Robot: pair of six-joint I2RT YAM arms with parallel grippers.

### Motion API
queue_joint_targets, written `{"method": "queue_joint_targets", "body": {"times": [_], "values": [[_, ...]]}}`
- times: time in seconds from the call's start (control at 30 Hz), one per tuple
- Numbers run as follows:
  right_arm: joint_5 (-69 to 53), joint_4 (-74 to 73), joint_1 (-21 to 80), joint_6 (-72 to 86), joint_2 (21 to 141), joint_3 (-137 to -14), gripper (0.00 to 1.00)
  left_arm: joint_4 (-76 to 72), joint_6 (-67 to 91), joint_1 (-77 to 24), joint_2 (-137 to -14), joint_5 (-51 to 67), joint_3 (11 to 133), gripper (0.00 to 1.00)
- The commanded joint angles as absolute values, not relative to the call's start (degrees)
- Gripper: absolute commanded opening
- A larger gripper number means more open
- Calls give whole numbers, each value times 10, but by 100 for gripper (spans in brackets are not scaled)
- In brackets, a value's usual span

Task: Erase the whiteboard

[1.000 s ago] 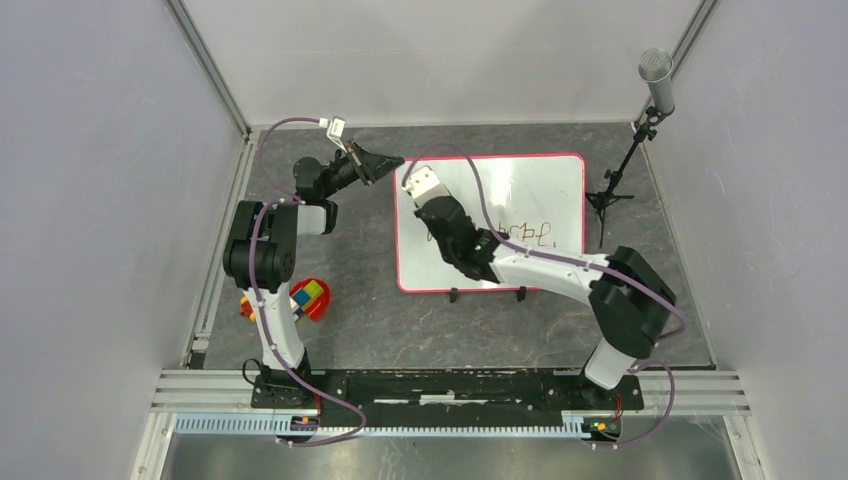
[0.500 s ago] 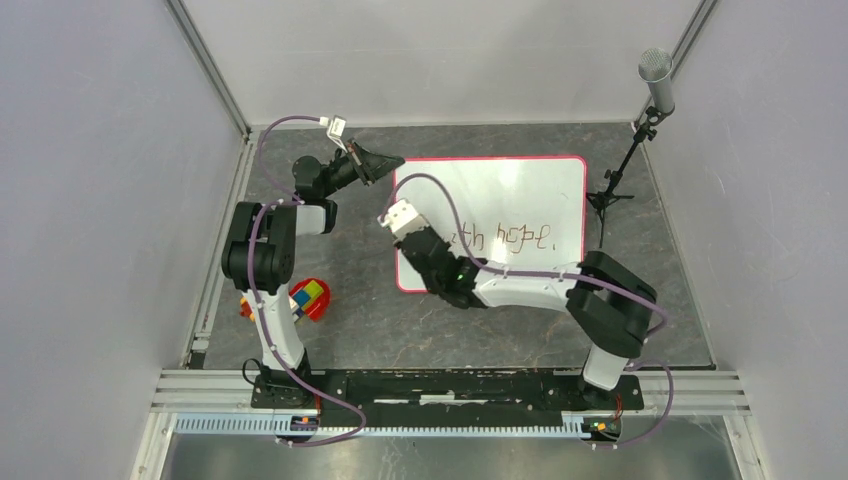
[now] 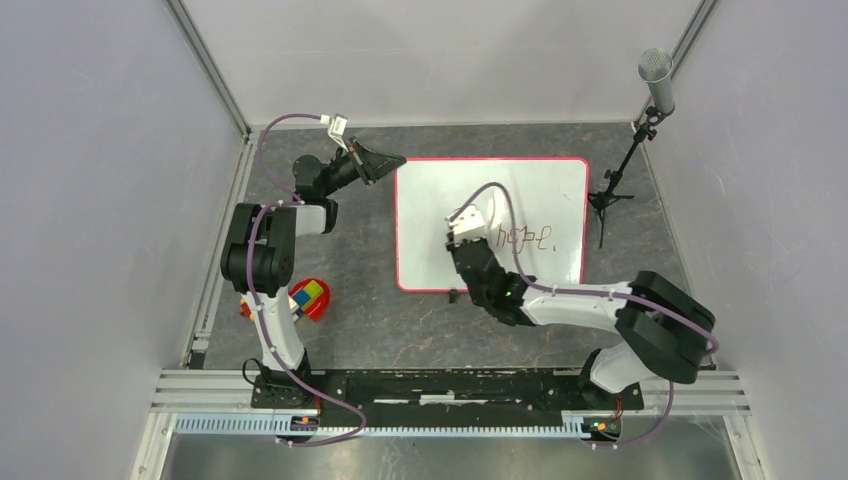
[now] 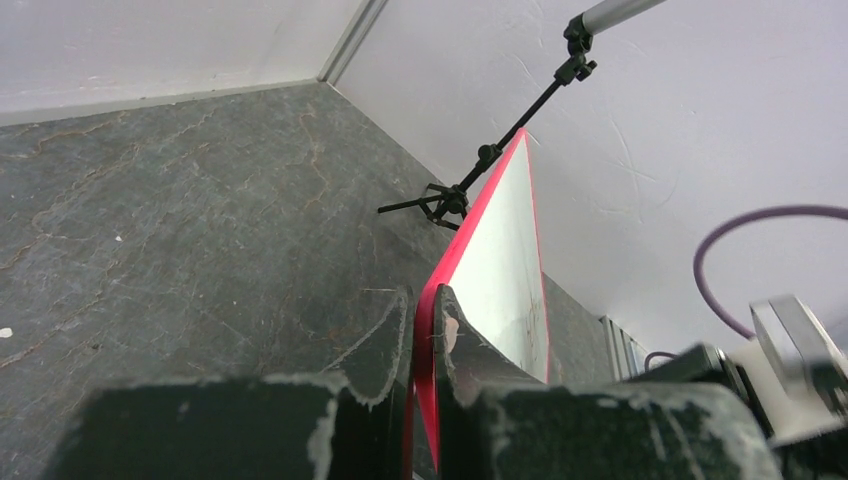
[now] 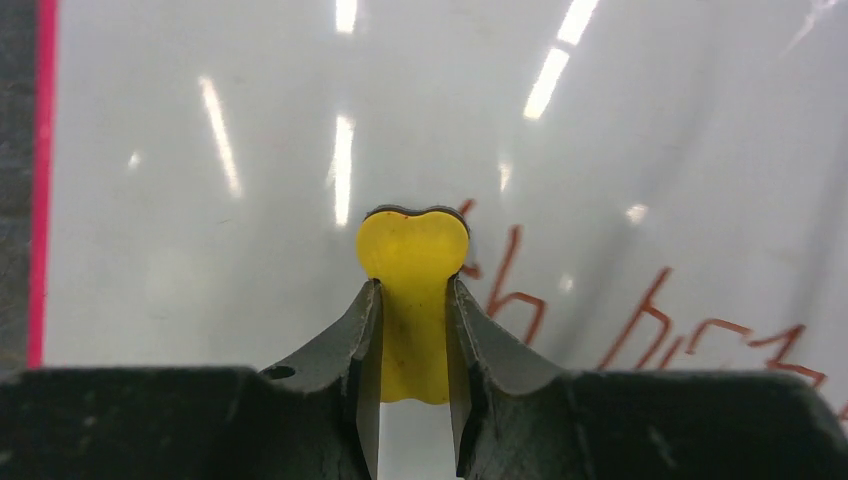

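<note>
Pinching the whiteboard (image 3: 440, 205) at its 10 o'clock corner, left gripper (image 4: 425, 305) is clamped tight on the red frame (image 4: 470, 235). Whiteboard stands tilted mid-table. Right gripper (image 5: 413, 290), closed on a yellow eraser (image 5: 412, 240), sits at board centre, with red writing (image 3: 527, 237) at its 3 o'clock.

White links (image 3: 575, 305), black joints (image 3: 258, 250), purple cables (image 3: 492, 186) (loosely looped), scuffed dark fingers (image 5: 335, 365).

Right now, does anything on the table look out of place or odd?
Nothing spilled or damaged. The whiteboard sits square, its far left corner pinched by the left gripper. Only the multicoloured toy beside the left arm and the microphone on its tripod look unrelated to erasing.
</note>
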State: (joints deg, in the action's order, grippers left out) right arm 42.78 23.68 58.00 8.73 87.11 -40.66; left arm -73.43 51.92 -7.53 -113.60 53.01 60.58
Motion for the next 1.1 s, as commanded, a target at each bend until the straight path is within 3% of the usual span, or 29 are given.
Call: {"method": "queue_joint_targets", "body": {"times": [0.0, 0.5, 0.67, 0.9, 1.07], "values": [[506, 218, 525, 137, 835, -344, 18, -737, 488, -83, -1107, 541, 604, 2], [479, 277, 626, 60, 982, -529, 18, -722, 476, -86, -1107, 539, 608, 2], [533, 281, 605, 65, 953, -480, 18, -711, 469, -88, -1107, 541, 612, 2], [524, 216, 489, 239, 813, -325, 18, -707, 462, -89, -1103, 540, 606, 2], [509, 205, 496, 221, 816, -337, 18, -710, 465, -90, -1102, 538, 605, 2]]}}
